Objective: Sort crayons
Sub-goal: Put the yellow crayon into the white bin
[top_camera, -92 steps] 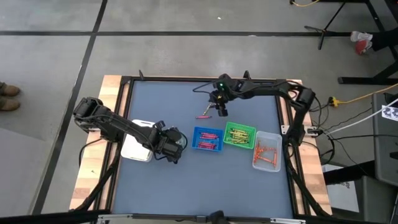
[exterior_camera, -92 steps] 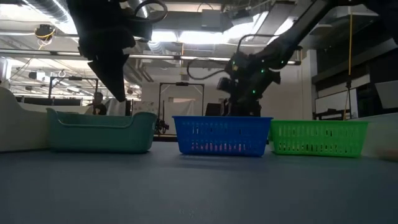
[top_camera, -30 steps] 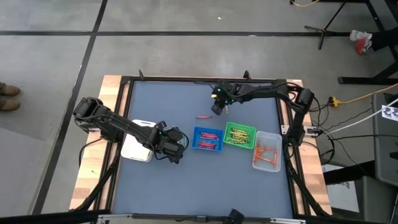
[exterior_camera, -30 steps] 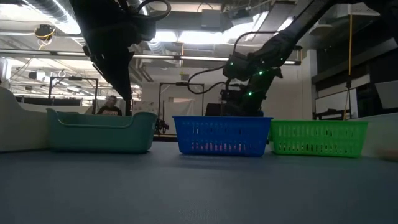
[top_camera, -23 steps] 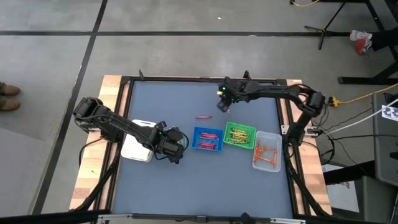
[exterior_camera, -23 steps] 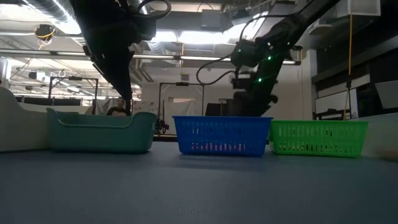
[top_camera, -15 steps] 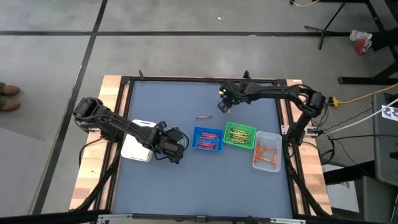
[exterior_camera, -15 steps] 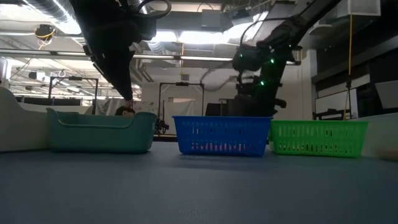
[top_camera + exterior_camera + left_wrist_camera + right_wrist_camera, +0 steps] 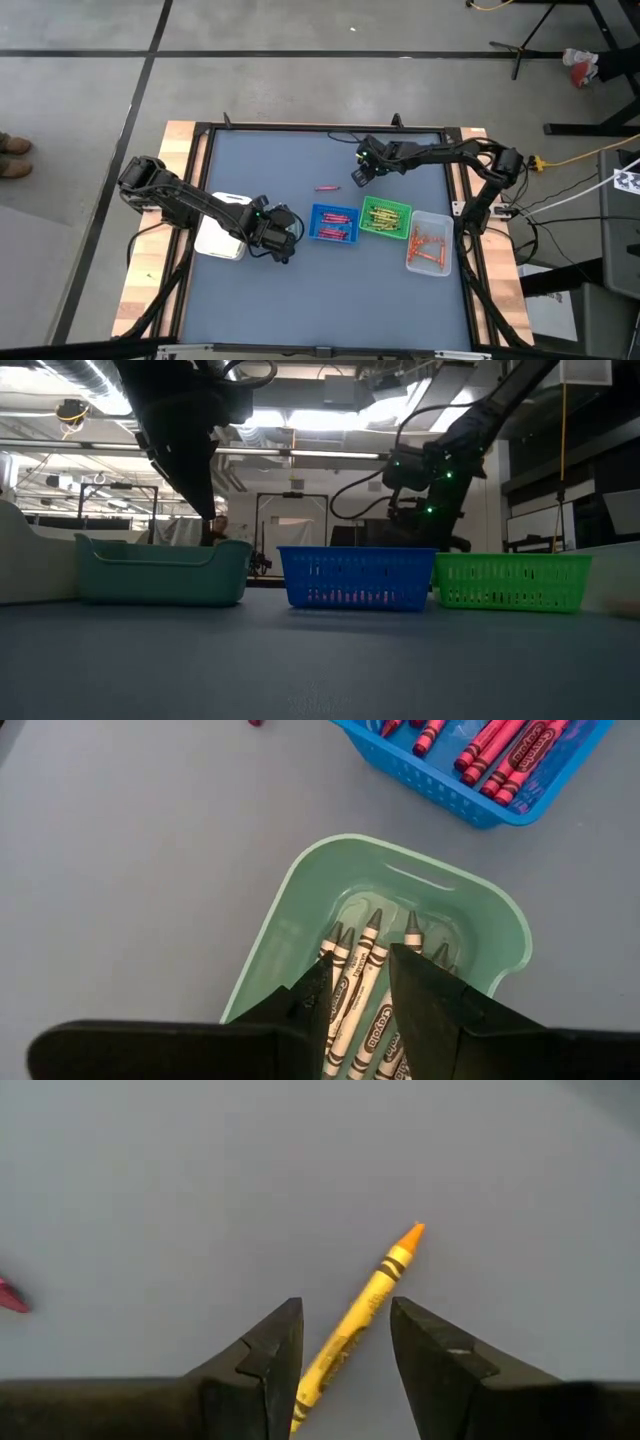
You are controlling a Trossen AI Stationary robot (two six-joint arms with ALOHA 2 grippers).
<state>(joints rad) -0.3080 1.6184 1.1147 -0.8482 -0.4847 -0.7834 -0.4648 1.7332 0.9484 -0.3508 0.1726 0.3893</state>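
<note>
Two arms over a blue-grey surface (image 9: 300,290) with crayon trays in a row.

The left tool (image 9: 357,982) hangs above the teal tray (image 9: 300,910) of grey crayons (image 9: 352,982), its fingers a little apart and holding nothing. The right tool (image 9: 345,1330) sits above the far part of the surface, open over a loose yellow crayon (image 9: 365,1312). Pink crayons fill the blue tray (image 9: 333,223), beside the green tray (image 9: 385,217) and clear tray (image 9: 430,243). One pink crayon (image 9: 324,187) lies loose.
</note>
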